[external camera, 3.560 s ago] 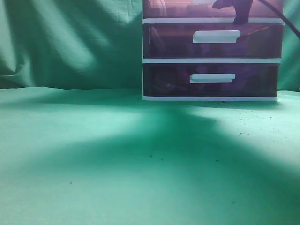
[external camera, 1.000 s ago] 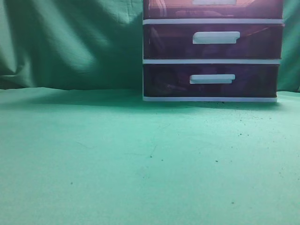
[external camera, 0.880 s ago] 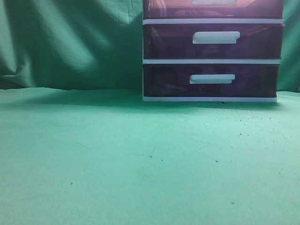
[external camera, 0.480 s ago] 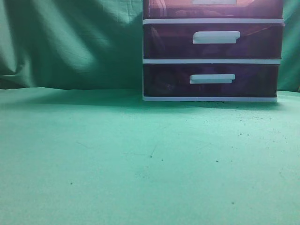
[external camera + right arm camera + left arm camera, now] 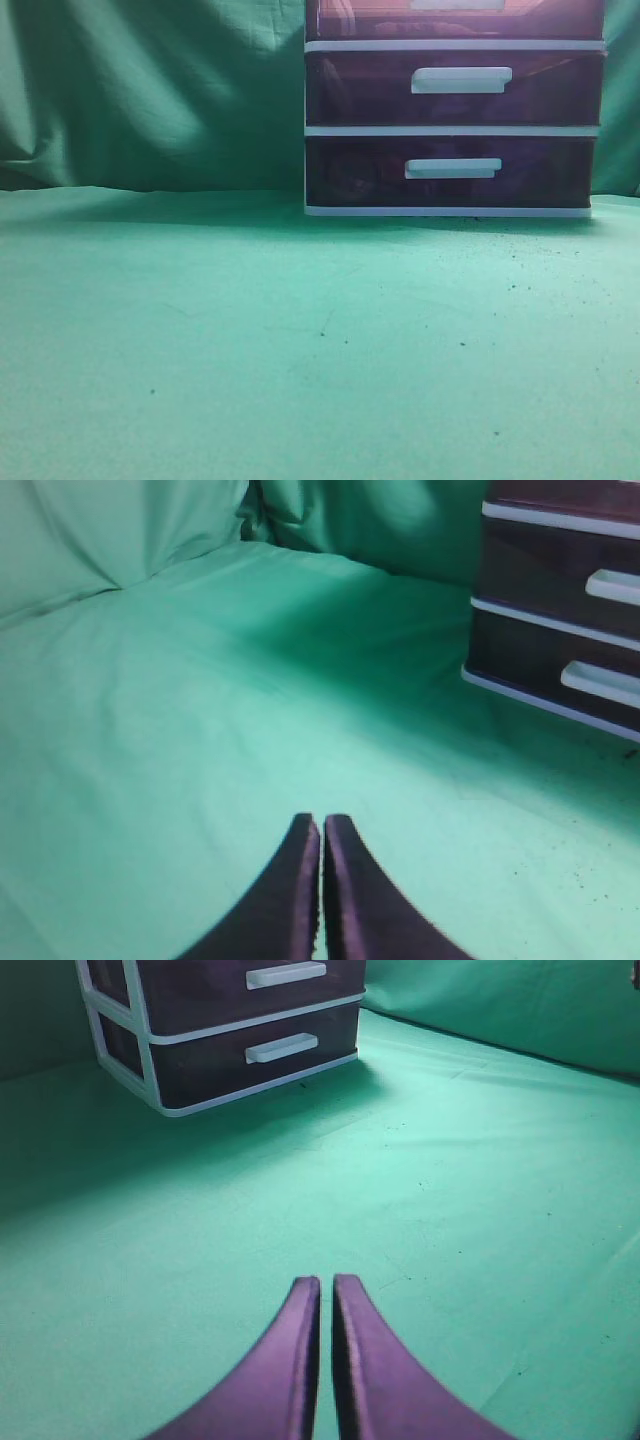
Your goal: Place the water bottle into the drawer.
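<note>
The exterior view sits low, near the green-covered desk (image 5: 300, 340), looking level toward the drawer unit (image 5: 455, 110) at the far edge, right of centre. Both wrist views look down at a slant from above the desk's near part; each also catches the drawer unit's lower drawers, well off.

A wrinkled green cloth (image 5: 200, 340) covers the table, stretching ahead of both pairs of closed jaws. Small dark specks (image 5: 462, 343) dot it. Well beyond the jaws stand two lower dark purple see-through plastic drawers (image 5: 455, 170) with white bar handles (image 5: 452, 168).
</note>
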`<action>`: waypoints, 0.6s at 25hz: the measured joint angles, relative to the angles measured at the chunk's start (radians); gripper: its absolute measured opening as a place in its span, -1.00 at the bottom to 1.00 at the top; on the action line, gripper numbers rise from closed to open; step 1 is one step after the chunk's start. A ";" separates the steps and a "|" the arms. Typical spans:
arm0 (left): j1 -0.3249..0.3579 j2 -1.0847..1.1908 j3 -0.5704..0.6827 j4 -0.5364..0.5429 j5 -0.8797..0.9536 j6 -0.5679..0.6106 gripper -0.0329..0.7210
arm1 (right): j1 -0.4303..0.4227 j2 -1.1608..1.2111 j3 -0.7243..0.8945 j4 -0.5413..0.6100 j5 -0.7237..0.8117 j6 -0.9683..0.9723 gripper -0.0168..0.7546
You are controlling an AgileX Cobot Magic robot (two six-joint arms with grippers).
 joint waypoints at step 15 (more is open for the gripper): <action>0.000 0.000 0.000 0.000 0.000 -0.001 -0.91 | -0.135 -0.089 0.080 -0.228 -0.060 0.029 -0.96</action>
